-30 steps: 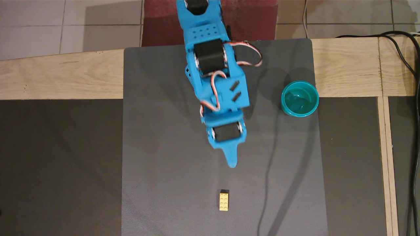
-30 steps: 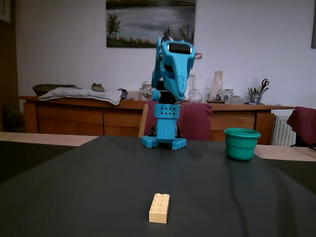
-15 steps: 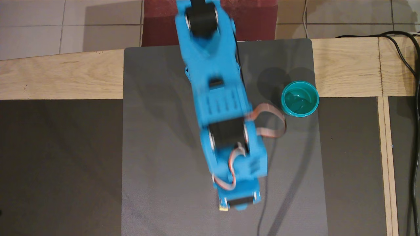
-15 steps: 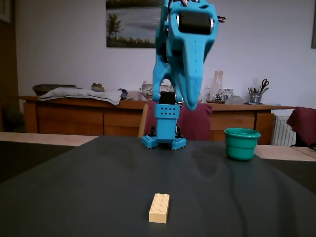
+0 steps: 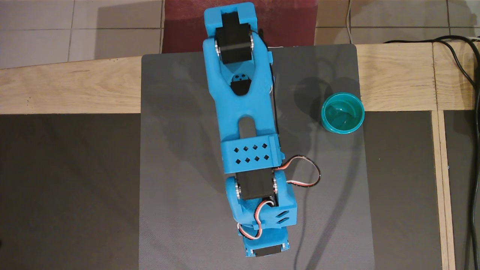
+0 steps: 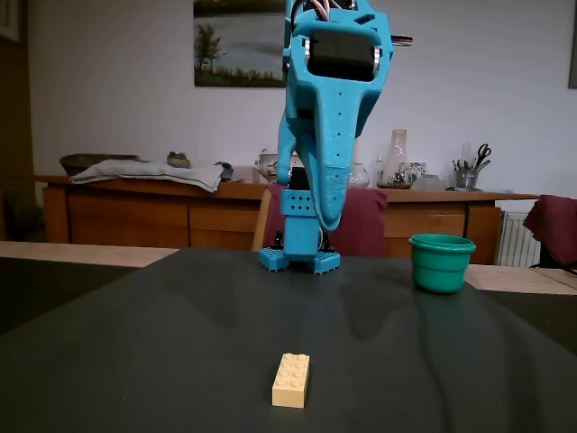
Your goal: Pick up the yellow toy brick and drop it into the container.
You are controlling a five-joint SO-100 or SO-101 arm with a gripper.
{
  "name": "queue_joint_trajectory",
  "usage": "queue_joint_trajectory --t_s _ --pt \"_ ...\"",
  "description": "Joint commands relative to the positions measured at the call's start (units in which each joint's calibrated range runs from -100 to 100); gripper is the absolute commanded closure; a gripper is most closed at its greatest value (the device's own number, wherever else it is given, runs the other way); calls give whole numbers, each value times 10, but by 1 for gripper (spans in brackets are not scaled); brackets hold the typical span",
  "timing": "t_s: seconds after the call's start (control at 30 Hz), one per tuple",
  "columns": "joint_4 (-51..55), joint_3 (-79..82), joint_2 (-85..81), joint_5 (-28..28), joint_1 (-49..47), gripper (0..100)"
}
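Observation:
The yellow toy brick (image 6: 290, 380) lies flat on the dark mat near the front in the fixed view, studs up. In the overhead view it is hidden, probably under the blue arm (image 5: 247, 123). The teal-green cup (image 6: 442, 262) stands upright at the right of the mat; the overhead view shows it empty (image 5: 342, 112). My gripper (image 6: 326, 219) hangs pointing down, well above the mat and behind the brick, to the left of the cup. Its jaws look closed and hold nothing. From above its fingers are hidden under the wrist.
The grey mat (image 5: 180, 168) lies over a wooden table edge (image 5: 67, 90). Black cables (image 5: 470, 112) run down the right side. A sideboard with clutter (image 6: 135, 194) stands far behind the table.

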Motion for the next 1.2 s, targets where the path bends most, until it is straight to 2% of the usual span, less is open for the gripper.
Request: queue_joint_trajectory --t_s 0.0,0.1,0.17,0.47,0.57,0.67,0.9,1.17 --pt "-5 -20 -3 3 4 100" --pt "-5 -20 -3 4 5 100" --pt "-5 -20 -3 23 5 100" --pt "-8 14 -3 217 -12 100" --pt "-45 47 -3 292 -19 100" --pt "-71 68 -3 343 -25 100" --pt "-77 75 -3 402 -26 100" --pt "-136 139 -3 473 -18 100"
